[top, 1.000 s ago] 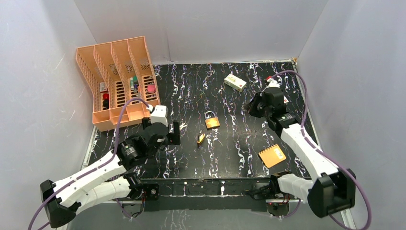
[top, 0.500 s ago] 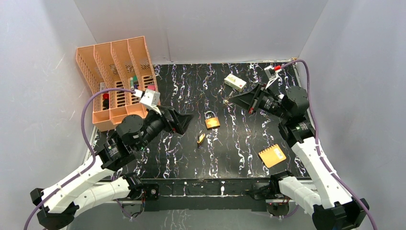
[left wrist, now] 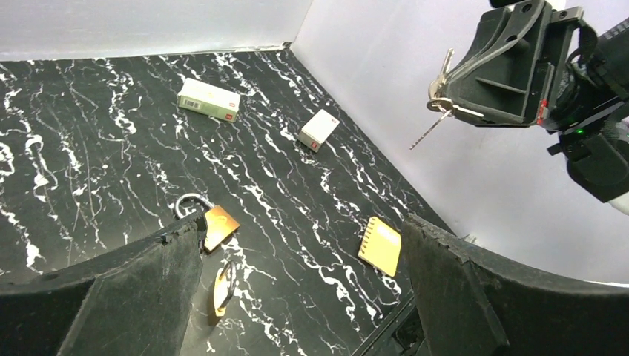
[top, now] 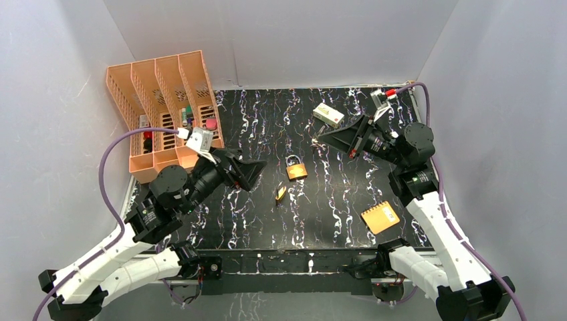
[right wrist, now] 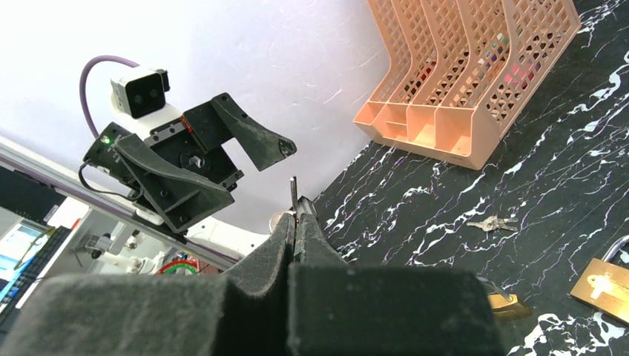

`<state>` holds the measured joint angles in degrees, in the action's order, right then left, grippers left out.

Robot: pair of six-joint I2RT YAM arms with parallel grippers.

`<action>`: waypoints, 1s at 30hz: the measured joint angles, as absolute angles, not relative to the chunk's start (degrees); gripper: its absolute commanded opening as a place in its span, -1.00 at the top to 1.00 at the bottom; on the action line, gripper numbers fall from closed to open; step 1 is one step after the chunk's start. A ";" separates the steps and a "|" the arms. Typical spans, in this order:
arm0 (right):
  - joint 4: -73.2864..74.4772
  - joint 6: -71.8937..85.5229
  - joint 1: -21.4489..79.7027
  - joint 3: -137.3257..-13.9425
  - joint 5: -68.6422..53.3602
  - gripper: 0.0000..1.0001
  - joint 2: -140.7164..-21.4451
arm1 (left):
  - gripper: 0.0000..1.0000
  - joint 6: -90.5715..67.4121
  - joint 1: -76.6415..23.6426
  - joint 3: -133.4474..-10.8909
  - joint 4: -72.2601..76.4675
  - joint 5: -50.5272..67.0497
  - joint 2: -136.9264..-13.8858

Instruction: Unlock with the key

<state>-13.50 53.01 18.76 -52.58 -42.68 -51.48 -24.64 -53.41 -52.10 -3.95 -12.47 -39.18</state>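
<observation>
My right gripper (top: 319, 138) hangs above the back of the table, pointing left, shut on the key (right wrist: 294, 194). The small silver key on its ring (left wrist: 439, 104) sticks out past the pinched fingertips (right wrist: 308, 222). A brass padlock (top: 296, 169) lies flat in the middle of the table. A second padlock (top: 281, 194) rests on its side just in front of it. My left gripper (top: 261, 166) is raised to the left of the padlocks, pointing right. Its jaws stand wide open and empty, and both padlocks (left wrist: 219, 225) show beside its left finger.
An orange file rack (top: 164, 110) stands at the back left. A white box (top: 328, 114) lies at the back, an orange notebook (top: 380, 217) at the front right. A second white box (left wrist: 319, 130) lies near the right wall. Another bunch of keys (right wrist: 493, 222) lies on the table.
Both arms have lifted off the table and turned to face each other, the right one carrying the key. In the last half second they have kept moving slowly.
</observation>
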 measured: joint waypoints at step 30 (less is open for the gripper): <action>-6.42 53.80 18.76 -53.98 -40.27 1.00 -53.71 | -0.73 -10.20 -53.41 -51.27 12.38 10.90 -55.96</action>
